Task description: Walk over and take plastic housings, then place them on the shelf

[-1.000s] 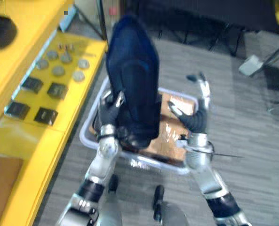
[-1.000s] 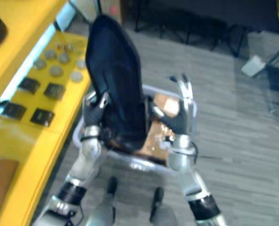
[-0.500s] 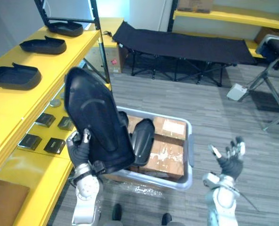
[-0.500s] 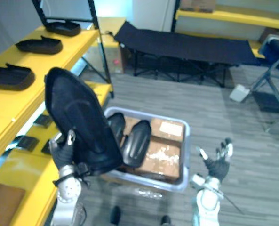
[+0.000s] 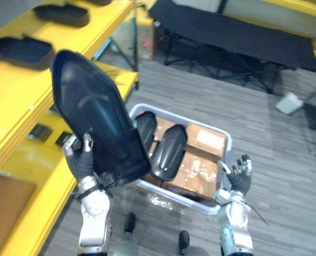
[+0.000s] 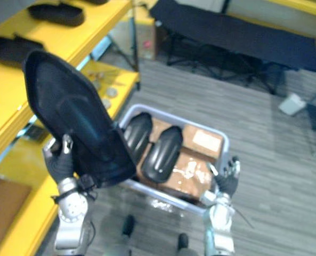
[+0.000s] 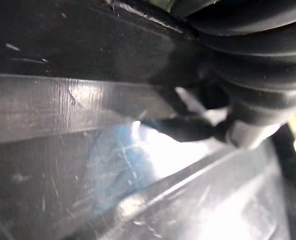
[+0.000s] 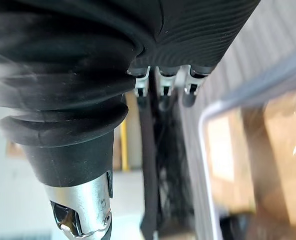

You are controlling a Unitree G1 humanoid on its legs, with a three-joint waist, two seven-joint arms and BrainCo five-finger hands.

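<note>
**One housing raised, two waiting in the bin**

My left hand has its fingers clamped round the lower edge of a large black plastic housing. It stands nearly upright, with its top in the air, not touching the yellow shelf. My right hand hangs with its fingers loosely spread and holding nothing, just beside the near corner of the grey bin. Two more housings lie there on cardboard boxes.

The step, as I judge it, is to set this piece down near the shelved housings. I should tip the top forward so it clears the shelf lip, lay it flat on bare yellow, and let go only once it rests.

Against the frame half a second back, the view has swung towards the shelf. The housing overlaps the shelf edge in view, as it did before. My right hand, then held out wide of the bin, is close to its rim.
</note>
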